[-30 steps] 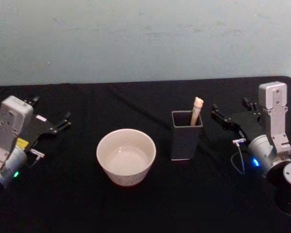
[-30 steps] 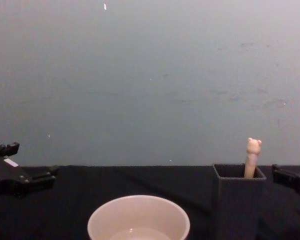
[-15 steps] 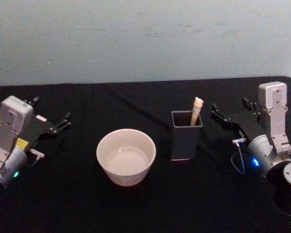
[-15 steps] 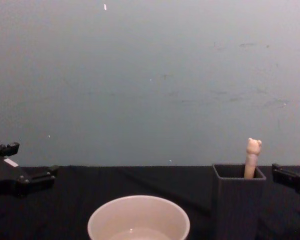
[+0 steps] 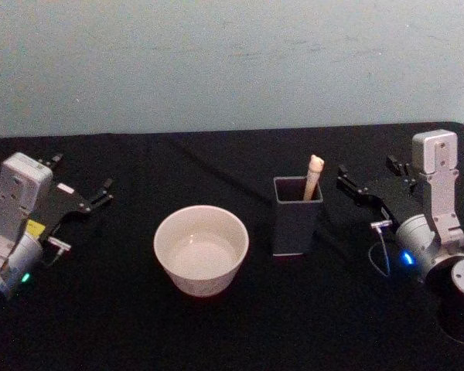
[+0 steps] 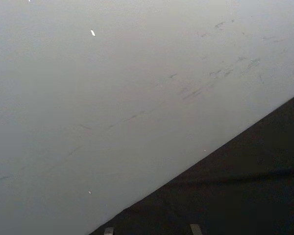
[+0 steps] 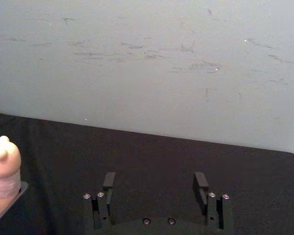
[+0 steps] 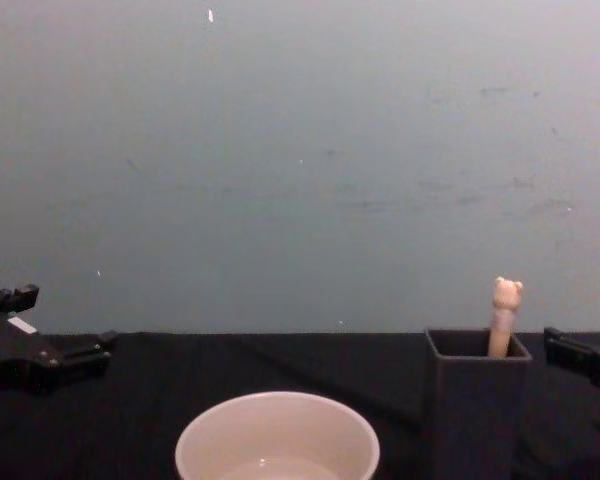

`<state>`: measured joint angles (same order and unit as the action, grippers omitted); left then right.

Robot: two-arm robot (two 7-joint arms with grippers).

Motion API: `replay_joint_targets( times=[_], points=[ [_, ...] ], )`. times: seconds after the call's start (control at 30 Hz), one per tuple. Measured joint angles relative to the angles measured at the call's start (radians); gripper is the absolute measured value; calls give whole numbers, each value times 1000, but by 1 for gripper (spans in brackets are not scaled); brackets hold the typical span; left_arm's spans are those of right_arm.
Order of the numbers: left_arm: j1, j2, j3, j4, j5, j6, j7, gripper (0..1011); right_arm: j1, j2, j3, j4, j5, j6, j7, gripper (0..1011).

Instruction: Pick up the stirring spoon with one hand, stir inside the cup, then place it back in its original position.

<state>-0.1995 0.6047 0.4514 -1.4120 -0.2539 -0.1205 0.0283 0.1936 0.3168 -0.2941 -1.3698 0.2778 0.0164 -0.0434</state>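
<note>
Two tools sit low over the black-covered table (image 5: 216, 325), one at each side, neither holding anything. Right tool (image 5: 367, 184): fingers spread wide, as the right wrist view shows with both black fingertips (image 7: 109, 180) well apart and nothing between them. It points past the small dark grey square-mouthed box holder (image 5: 296, 215), which stands beside its fingers on its inner side, near but not touching. The slim stirring spoon with a cream handle and small bear head (image 5: 313, 176) stands in that holder, leaning against the back corner on the side nearer the right tool; only the handle and bear head rise above the rim, the stem and bowl are hidden inside. In the chest view the bear head (image 8: 507, 293) sits just inward of the right tool's tip (image 8: 580, 355).

Wide round cream-white cup (image 5: 201, 249): upright on the table beside the holder on the side away from the right tool, apart from it.

Left tool (image 5: 83, 185): fingers spread open, well apart from the cup.
</note>
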Motion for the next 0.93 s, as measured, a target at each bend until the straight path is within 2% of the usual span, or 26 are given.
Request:
replay_joint_targets(
  times=[0.93],
  points=[
    [0,0,0,0,0,0,0,1001,0,0,0,0,0,0,0,1003]
  ],
)
